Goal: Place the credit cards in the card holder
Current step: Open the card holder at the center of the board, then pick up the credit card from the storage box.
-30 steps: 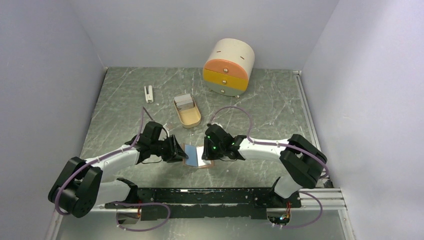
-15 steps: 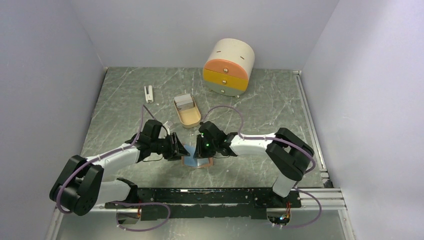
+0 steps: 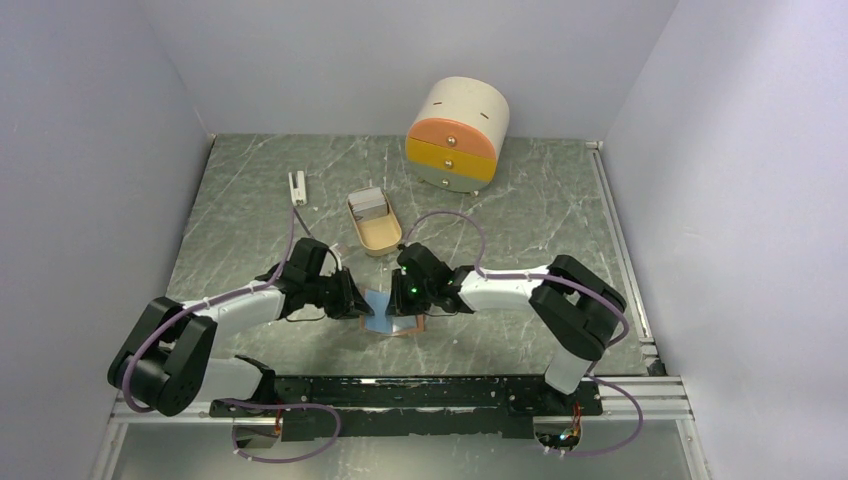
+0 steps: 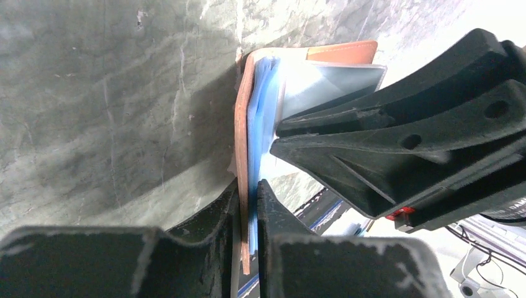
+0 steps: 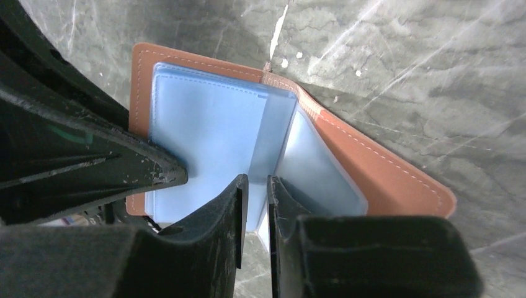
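**Position.** The holder [image 3: 385, 312] lies open on the table [image 3: 520, 220], just on the near side of the tray [image 3: 374, 225] and between the two pincers. Its salmon cover is underneath and its pale blue pockets [image 5: 205, 136] face up.

**Left pincer** [image 4: 249, 195]: pressed together on the holder's left edge, with the salmon cover and the blue pockets both caught between the fingers.

**Right pincer** [image 5: 256, 189]: fingers nearly together but empty, over a pale blue leaf near the holder's fold. Whether a card sits inside that leaf cannot be told. The tips of the two pincers are close together over the holder.

**Change from one second ago.** The right arm [image 3: 500, 290] has drawn its elbow in to the left, and its pincer has shifted left with it, closer to the near end of the tray. The holder has slid slightly left. The left pincer remains at the holder's left edge. The left arm's [image 3: 230, 310] elbow has lifted a little.

**Pose.** Both forearms run low over the table and angle inward. They meet on the near side of the tray, with the wrists tipped down toward the holder.

**Other items.**
- A grey-white card [image 3: 369, 203] lies in the far end of the tray.
- A white block [image 3: 297, 186] stands beyond and to the left of the tray.
- A cream drawer box [image 3: 458, 122] with orange and yellow fronts stands beyond and to the right of the tray.
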Action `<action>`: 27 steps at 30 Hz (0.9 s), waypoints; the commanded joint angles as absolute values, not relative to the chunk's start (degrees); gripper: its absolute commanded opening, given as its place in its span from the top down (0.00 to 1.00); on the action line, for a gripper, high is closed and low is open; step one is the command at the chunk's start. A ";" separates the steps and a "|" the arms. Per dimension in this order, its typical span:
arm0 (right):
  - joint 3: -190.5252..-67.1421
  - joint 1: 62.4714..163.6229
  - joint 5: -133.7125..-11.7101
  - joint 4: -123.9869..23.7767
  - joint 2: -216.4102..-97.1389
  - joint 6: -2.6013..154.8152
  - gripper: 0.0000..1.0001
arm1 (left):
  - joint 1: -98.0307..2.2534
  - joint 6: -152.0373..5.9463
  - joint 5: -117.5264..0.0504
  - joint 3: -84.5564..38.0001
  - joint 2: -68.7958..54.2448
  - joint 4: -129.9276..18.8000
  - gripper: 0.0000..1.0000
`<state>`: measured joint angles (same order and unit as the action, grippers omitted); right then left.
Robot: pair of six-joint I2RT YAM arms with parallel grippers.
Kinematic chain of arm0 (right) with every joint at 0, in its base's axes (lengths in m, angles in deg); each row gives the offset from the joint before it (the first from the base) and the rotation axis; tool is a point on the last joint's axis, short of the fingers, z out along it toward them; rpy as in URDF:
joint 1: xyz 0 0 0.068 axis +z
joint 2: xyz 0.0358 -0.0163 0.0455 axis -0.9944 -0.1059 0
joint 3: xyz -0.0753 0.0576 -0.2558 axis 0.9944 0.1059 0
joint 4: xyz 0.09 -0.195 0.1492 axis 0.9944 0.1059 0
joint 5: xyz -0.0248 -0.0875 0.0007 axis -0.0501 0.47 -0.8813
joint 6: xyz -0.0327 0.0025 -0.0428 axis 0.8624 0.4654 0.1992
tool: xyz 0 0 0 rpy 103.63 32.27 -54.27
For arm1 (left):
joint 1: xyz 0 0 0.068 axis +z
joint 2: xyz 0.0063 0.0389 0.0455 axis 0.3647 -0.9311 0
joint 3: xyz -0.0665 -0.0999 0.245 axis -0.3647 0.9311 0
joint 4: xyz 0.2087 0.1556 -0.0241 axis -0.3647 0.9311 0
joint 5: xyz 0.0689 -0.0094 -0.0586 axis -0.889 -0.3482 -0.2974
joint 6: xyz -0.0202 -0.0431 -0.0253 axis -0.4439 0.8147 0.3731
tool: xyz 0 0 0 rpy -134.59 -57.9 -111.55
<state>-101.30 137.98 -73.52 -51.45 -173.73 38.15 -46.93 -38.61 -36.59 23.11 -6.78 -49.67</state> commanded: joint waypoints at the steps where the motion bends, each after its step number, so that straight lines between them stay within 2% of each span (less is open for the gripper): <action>1: -103.24 137.46 -70.18 -50.14 -169.82 44.70 0.77 | -46.53 -40.40 -36.36 21.81 -6.10 -49.11 0.86; 9: -112.76 135.61 -66.29 -50.37 -166.84 63.06 0.74 | -46.53 -39.59 -37.61 21.00 -3.04 -44.58 0.85; 14: -117.89 131.11 -73.20 -55.06 -169.28 76.81 0.71 | -46.53 -40.59 -38.91 19.06 -1.21 -38.53 0.86; 18: -125.89 125.69 -81.79 -52.25 -175.23 84.03 0.76 | -46.53 -41.06 -39.71 17.42 1.05 -34.88 0.85; 22: -130.73 122.18 -84.94 -53.03 -181.21 90.93 0.59 | -46.53 -41.30 -39.51 16.92 2.04 -33.25 0.85; 27: -133.66 121.90 -86.53 -54.25 -185.22 105.72 0.47 | -46.53 -40.48 -39.86 18.46 3.23 -32.48 0.85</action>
<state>-131.70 121.42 -82.28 -53.42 -183.07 90.87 -46.93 -40.46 -39.43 18.41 1.83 -34.61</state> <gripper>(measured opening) 0.496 0.153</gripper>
